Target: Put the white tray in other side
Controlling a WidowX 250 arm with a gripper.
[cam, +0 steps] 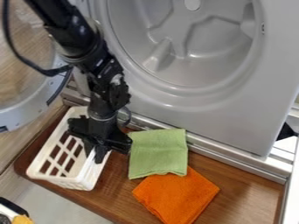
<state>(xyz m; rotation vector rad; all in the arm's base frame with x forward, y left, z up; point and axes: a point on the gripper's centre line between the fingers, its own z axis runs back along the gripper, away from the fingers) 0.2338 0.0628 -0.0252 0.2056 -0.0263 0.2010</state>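
The white tray [85, 178] is slanting lengthwise toward lower left, left of the gripper [94, 158]; narrow jaws are pinching its right rim.

Fixed camera above, slanted down, fairly near, facing wooden board [251, 188], grey drum [204, 39]

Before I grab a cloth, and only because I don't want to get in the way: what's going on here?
A robot arm has its gripper down at the right rim of a white tray, which it's meant to put on the other side. The tray sits at the left end of the wooden board, by the grey machine. To its right lie a green cloth and an orange one, so the move looks not yet done.
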